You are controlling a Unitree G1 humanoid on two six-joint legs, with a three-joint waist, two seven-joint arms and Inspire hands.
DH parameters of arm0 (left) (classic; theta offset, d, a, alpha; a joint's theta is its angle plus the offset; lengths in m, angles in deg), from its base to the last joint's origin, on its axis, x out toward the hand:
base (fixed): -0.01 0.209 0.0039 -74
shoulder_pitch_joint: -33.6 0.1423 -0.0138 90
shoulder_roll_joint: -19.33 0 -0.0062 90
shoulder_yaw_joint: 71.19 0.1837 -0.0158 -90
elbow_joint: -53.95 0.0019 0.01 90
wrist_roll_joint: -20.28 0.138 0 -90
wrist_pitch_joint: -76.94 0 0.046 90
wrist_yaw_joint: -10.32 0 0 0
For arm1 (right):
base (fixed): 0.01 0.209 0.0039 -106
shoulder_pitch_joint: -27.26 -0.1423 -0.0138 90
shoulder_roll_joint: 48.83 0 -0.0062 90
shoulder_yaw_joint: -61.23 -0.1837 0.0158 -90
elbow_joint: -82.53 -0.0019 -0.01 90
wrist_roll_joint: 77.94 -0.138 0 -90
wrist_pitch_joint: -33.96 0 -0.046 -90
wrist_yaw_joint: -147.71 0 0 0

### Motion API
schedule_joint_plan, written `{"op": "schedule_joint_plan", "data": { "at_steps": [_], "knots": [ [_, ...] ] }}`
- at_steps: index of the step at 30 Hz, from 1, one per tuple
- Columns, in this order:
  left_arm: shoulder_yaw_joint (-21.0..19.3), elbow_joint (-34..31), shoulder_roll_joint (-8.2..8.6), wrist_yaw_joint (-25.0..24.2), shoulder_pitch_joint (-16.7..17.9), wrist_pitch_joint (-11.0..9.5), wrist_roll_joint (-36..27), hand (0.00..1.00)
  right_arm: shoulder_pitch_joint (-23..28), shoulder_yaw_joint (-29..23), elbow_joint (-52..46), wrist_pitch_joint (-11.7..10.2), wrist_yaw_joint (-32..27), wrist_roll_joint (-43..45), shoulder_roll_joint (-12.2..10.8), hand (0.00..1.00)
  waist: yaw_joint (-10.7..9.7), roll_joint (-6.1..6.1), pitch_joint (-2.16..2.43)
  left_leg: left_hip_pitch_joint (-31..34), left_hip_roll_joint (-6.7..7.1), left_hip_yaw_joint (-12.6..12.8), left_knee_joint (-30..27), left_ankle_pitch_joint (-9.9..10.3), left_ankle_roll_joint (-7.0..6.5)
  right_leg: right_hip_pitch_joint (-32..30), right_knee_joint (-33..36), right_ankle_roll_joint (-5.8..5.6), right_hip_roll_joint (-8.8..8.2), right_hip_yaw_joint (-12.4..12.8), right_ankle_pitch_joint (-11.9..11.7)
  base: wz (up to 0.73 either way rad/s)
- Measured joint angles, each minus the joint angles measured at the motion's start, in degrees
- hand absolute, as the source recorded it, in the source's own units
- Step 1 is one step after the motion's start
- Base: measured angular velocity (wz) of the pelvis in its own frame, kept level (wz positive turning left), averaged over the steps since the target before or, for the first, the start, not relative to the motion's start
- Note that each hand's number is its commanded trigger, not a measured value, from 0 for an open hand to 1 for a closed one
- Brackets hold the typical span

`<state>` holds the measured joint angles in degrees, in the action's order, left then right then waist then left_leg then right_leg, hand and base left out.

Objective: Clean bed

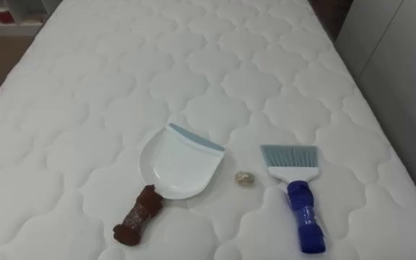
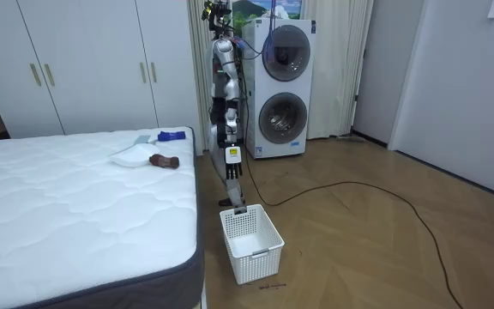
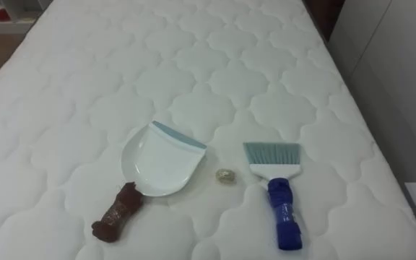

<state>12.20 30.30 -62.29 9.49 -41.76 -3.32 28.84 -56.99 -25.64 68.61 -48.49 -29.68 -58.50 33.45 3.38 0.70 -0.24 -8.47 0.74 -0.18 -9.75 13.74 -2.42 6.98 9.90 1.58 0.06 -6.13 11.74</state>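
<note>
A white dustpan point(image 1: 180, 163) with a brown handle point(image 1: 137, 218) lies on the white quilted mattress point(image 1: 85, 87), its grey-blue lip pointing away from me. To its right lies a brush point(image 1: 299, 196) with a blue handle and pale grey-blue bristles. A small crumpled scrap of trash point(image 1: 245, 178) sits between them on the mattress, touching neither. In the room view I stand at the bed's end, beside the dustpan point(image 2: 135, 156) and the brush point(image 2: 171, 135). My left hand point(image 2: 233, 165) hangs at my side, away from all of them.
A white plastic basket point(image 2: 251, 242) stands on the wooden floor by the bed's corner. Two stacked washing machines point(image 2: 283, 86) are behind me, and white wardrobes point(image 2: 84, 60) line the wall. To the mattress's right run the white wardrobes point(image 1: 403, 79).
</note>
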Motion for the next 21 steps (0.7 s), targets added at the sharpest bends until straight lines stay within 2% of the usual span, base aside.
{"op": "schedule_joint_plan", "data": {
  "at_steps": [12,15,19,21],
  "knots": [
    [-0.12,-0.10,-0.02,0.44,-0.41,-0.37,-0.07,0.00,-0.15,-0.04,-0.27,-0.49,0.02,-1.18,0.02,0.00,0.02,0.74,0.03,0.20,0.01,0.00,-0.03,0.00,0.00,-0.13,-0.09,0.00,-0.03,-0.13,0.00,0.00],
    [-2.13,-1.00,0.01,1.93,-0.73,-0.73,-0.09,0.00,-0.16,-0.45,-0.70,-0.83,-0.06,-1.19,0.05,0.00,0.07,0.75,0.04,0.40,0.00,0.08,-0.03,0.00,0.00,-0.25,-0.15,0.00,-0.02,-0.09,0.00,0.00],
    [-4.37,-3.34,0.00,5.91,-0.84,-2.78,-0.03,0.00,-0.43,-0.49,-1.45,-2.31,-1.22,-1.23,0.55,0.00,0.50,0.55,0.23,1.27,-0.01,0.09,-0.23,0.00,0.00,-1.17,0.11,-0.01,-0.02,-0.12,-0.02,0.00],
    [-4.56,-5.86,-0.03,8.42,-0.85,-4.11,-0.02,0.00,-0.67,-0.29,-1.45,-4.03,-1.45,-1.69,1.08,0.00,0.71,0.64,0.14,1.16,-0.02,0.14,-0.17,0.00,0.00,-1.05,0.00,-0.02,0.02,-0.10,-0.05,0.00]
  ]
}}
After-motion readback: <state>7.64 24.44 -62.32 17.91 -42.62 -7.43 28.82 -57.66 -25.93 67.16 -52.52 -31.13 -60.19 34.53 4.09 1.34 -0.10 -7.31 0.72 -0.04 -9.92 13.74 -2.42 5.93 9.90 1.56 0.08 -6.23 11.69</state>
